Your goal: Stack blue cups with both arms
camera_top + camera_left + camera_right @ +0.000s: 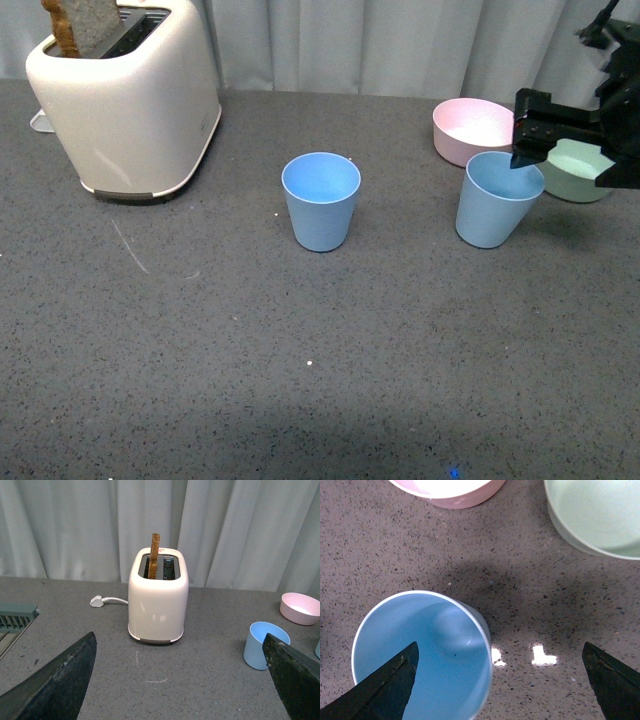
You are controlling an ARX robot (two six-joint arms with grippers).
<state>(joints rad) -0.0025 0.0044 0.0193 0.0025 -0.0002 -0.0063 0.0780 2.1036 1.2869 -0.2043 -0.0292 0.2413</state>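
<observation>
Two light blue cups stand upright on the grey table, apart from each other. One cup [321,200] is in the middle; it also shows in the left wrist view [264,645]. The other cup [496,198] is at the right; the right wrist view looks down into it [422,655]. My right gripper [530,135] is open and empty, hovering above this cup's far right rim; one finger [387,685] is over the cup's opening, the other [615,685] is off to its side. My left gripper [180,680] is open and empty; it is out of the front view.
A cream toaster [125,95] with a slice of toast stands at the back left, its white plug [97,600] lying to the left of it. A pink bowl [472,130] and a green bowl [578,170] sit right behind the right cup. Grey curtains hang at the back.
</observation>
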